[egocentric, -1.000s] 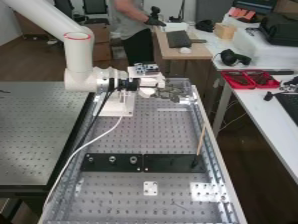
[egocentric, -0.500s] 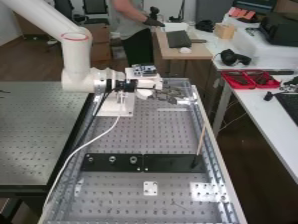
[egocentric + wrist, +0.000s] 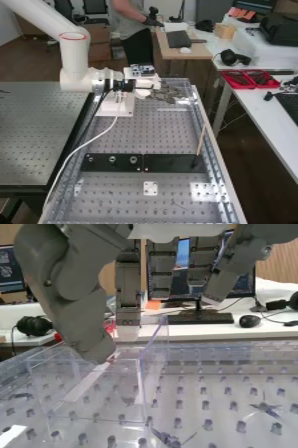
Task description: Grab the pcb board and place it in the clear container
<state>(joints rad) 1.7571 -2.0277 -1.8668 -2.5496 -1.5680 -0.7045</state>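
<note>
At the far end of the perforated bench, the dark grey hand (image 3: 167, 93) is over the clear container (image 3: 177, 81), on the container's left side. Seen from the wrist, the hand (image 3: 73, 299) has its thumb hanging over the clear box (image 3: 100, 396) and its fingers reaching down fairly straight, with nothing visibly held. Transparent walls stand around a small dark patch (image 3: 128, 400); I cannot tell whether it is the pcb board. A pale strip (image 3: 86, 384) shows through the same walls.
A thin wooden stick (image 3: 201, 140) rises from the black plates (image 3: 113, 162) across the bench (image 3: 126, 195). A white cable (image 3: 100, 136) trails along the bench's left side. Red trays (image 3: 249, 80) sit on the right-hand table, and a keyboard (image 3: 199, 318) lies beyond the bench.
The arm and hand have shifted slightly to the left in the high view, mostly over the first half second. The container has stayed in place.
</note>
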